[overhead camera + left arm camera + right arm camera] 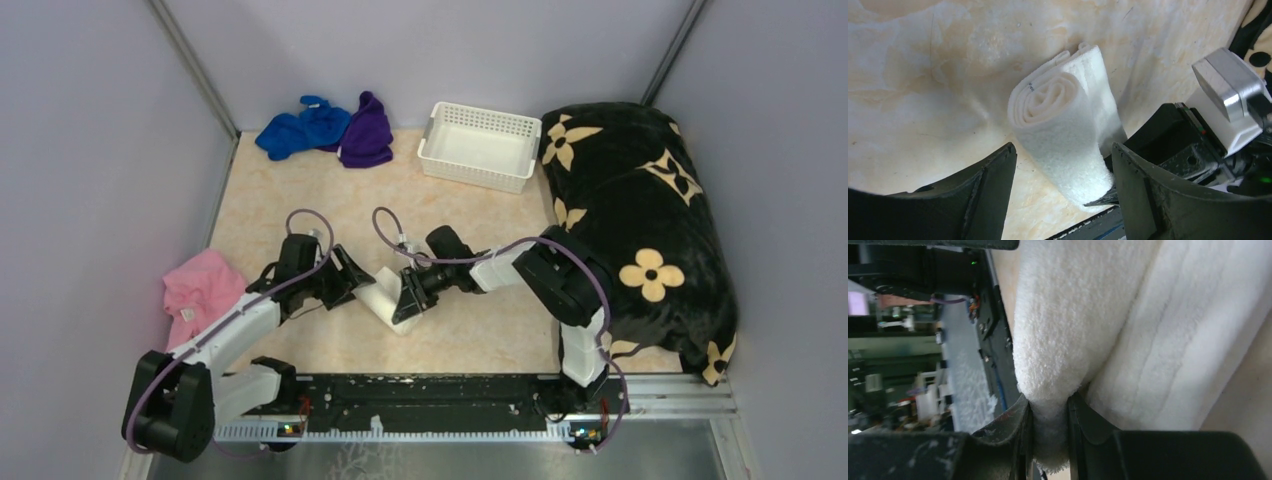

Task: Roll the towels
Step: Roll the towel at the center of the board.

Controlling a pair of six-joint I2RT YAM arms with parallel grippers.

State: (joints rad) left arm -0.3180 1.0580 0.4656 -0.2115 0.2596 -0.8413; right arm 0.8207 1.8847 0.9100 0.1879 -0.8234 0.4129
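Note:
The cream-white towel [382,293] lies rolled into a tight spiral on the table's middle; its coiled end shows in the left wrist view [1063,125]. My right gripper [412,298] is shut on the roll's outer edge, the cloth [1068,315] pinched between both jaws. My left gripper [348,278] is open, its fingers [993,185] on either side of the roll without squeezing it. The bright blue towel [300,127] and the dark purple towel [367,133] lie crumpled at the back left.
A white slatted basket [480,145] stands at the back centre. A big black blanket with beige flowers [640,220] fills the right side. A pink cloth [200,290] lies at the left edge. The black rail [420,395] runs along the near edge.

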